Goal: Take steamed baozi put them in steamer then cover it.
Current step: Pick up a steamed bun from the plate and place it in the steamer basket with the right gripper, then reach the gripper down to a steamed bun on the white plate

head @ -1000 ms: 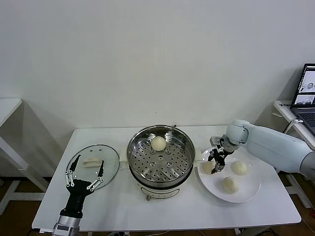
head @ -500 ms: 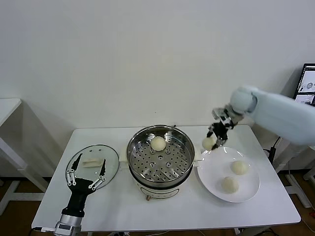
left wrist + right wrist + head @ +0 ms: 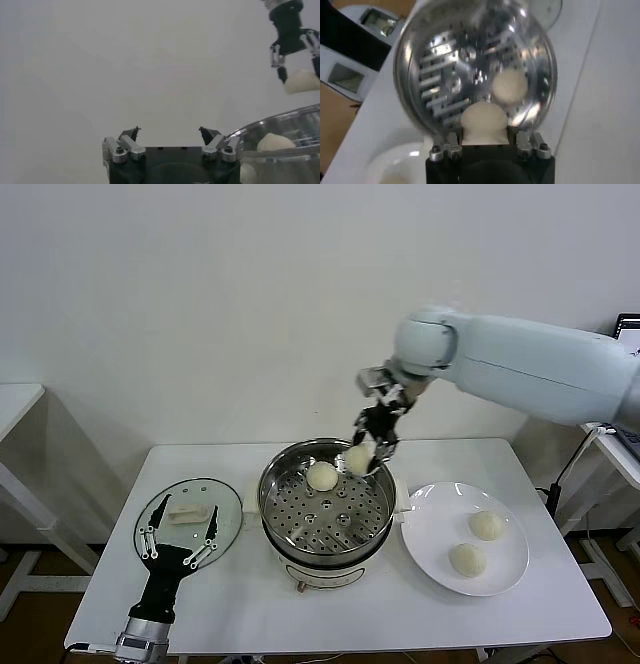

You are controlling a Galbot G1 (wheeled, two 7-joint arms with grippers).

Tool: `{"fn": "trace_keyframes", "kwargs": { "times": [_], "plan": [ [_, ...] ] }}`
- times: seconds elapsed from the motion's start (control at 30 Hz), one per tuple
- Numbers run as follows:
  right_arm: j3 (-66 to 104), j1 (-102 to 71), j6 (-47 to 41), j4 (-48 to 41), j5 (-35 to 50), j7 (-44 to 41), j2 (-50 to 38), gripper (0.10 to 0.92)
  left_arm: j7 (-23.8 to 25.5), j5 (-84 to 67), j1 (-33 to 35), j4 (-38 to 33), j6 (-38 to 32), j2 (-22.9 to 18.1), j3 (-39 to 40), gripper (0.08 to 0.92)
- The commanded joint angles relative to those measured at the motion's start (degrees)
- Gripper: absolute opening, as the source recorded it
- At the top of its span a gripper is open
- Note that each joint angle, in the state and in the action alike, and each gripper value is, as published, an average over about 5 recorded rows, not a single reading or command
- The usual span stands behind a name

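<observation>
My right gripper (image 3: 366,446) is shut on an off-white baozi (image 3: 357,458) and holds it over the far right part of the steel steamer (image 3: 276,509). In the right wrist view the held baozi (image 3: 484,123) fills the jaws above the perforated tray. One baozi (image 3: 321,475) lies inside the steamer at the back; it also shows in the right wrist view (image 3: 509,86). Two more baozi (image 3: 486,525) (image 3: 465,559) lie on the white plate (image 3: 432,524). The glass cover (image 3: 232,502) lies flat at the table's left. My left gripper (image 3: 178,543) is open, over the cover's near edge.
The steamer stands on a cream-white base (image 3: 325,572) in the middle of the white table (image 3: 400,614). The plate is to its right. A second white table (image 3: 15,399) is at the far left, and a laptop screen (image 3: 628,324) shows at the far right edge.
My right gripper lifted a baozi off the plate and carried it up and left, to above the steamer's far right side. The plate now holds two baozi. The left arm stayed put.
</observation>
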Motion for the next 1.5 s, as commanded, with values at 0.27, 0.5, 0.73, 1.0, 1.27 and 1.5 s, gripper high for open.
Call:
{"fn": "trace_keyframes", "kwargs": {
  "times": [0.27,0.5,0.73,1.0,1.27,1.5],
  "plan": [
    [-4.3,-5.3,-6.1,-2.1,5.2,12.3,15.2,0.596,-0.1,-0.2,-0.2,0.3,-0.3,0.0,-0.1,0.823],
    [-4.2,-7.6,-6.8,-3.2,4.6,13.6,16.3,0.587,-0.2,-0.3,-0.3,0.4,-0.3,0.1,-0.3,0.823],
    [-4.3,-8.1,-6.9,-3.5,3.7,12.8,16.3,0.578,-0.3,-0.3,-0.5,0.8,-0.5,0.1,-0.2,0.823],
    [-3.5,-8.8,-6.8,-3.4,2.8,12.6,15.9,0.659,-0.3,-0.3,-0.5,0.9,-0.5,0.1,-0.1,0.823],
    [0.2,-5.5,-6.2,2.9,0.3,10.7,7.3,0.816,-0.4,-0.3,-0.4,1.0,-0.5,0.2,0.1,0.823],
    [4.5,-0.4,-1.7,9.6,-6.9,1.7,-10.7,0.823,-0.4,-0.2,-0.5,0.8,-0.4,0.4,0.9,0.823]
  ]
}}
